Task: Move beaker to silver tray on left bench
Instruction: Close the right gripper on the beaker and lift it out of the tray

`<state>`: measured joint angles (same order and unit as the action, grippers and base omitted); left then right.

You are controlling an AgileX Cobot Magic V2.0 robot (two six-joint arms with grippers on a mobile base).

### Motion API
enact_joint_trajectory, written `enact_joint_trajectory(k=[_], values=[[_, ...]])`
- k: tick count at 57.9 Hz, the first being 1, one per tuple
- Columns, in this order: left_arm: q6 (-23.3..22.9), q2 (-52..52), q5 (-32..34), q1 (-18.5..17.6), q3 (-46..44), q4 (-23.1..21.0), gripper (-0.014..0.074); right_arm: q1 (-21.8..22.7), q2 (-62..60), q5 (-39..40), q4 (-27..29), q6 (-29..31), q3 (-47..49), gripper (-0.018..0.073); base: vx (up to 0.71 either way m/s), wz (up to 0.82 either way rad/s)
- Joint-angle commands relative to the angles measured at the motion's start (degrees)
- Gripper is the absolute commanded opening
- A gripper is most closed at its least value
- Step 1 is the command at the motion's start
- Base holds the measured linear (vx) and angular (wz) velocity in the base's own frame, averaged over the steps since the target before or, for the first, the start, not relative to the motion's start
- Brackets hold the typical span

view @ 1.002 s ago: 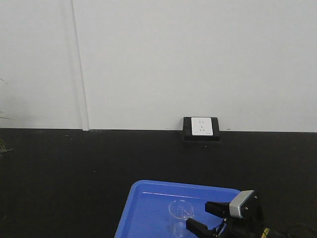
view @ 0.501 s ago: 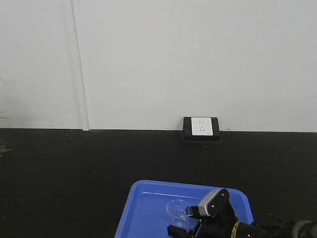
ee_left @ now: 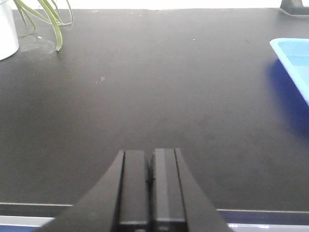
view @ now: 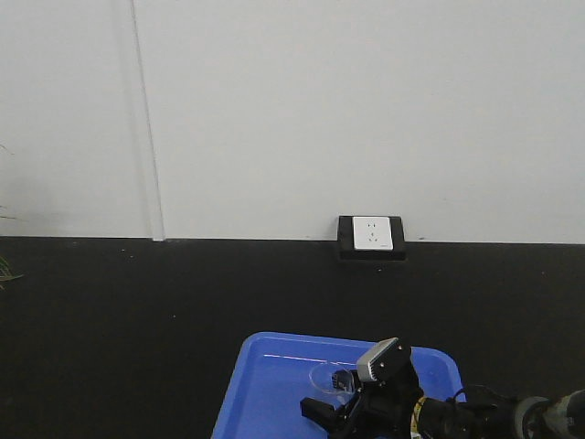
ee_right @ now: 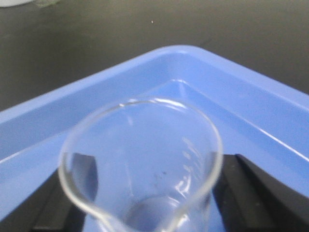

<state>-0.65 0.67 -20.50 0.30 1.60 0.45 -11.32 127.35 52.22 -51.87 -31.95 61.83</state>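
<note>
My right claw (view: pixel 331 395) straddles the beaker (ee_right: pixel 145 145) in the blue tray (ee_right: pixel 251 116), whether gripping I cannot tell; my left claw (ee_left: pixel 150 179) is clenched.

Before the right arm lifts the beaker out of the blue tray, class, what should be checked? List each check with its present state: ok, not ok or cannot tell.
1. Beaker stands between the fingers of the right end effector: ok.
2. Fingers pressing firmly on the glass: cannot tell; both flank it closely, but contact is unclear.
3. Beaker empty, nothing to spill: ok.
4. Left end effector shut and apart from the blue tray: ok.
5. Silver tray in sight as the destination: not ok; no view shows it.
</note>
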Motion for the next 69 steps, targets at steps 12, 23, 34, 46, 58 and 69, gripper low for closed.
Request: enact_joint_trajectory(k=[12, 23, 34, 46, 58, 69], values=[[-0.3, 0.9, 4.4, -0.3, 1.6, -0.1, 0.0001, 0.1, -3.4, 5.7, 1.3, -0.6, 1.5, 0.0025, 0.00, 0.00], [-0.3, 0.9, 4.4, -0.3, 1.6, -0.1, 0.0001, 0.1, -7.6, 3.1, 0.9, -6.4, 1.5, -0.0007, 0.00, 0.00], [-0.3, 0.9, 4.4, -0.3, 1.6, -0.1, 0.0001, 0.1, -18.7, -8.8, 0.3, -13.8, 1.5, -0.0007, 0.00, 0.00], [-0.3, 0.9, 4.4, -0.3, 1.6, -0.1, 0.0001, 0.1, -35.1, -26.6, -10.8, -26.8, 1.2, -0.0007, 0.00, 0.00], [-0.3, 0.9, 4.4, -0.3, 1.6, -0.1, 0.0001, 0.1, -53.3, -35.2, -30.8, -47.0, -3.8, -0.0006, 0.00, 0.00], [-0.3, 0.9, 4.4, -0.3, 1.6, -0.1, 0.0001, 0.1, -69.2, -38.1, -48.0, -64.8, -11.9, -0.0006, 0.00, 0.00]])
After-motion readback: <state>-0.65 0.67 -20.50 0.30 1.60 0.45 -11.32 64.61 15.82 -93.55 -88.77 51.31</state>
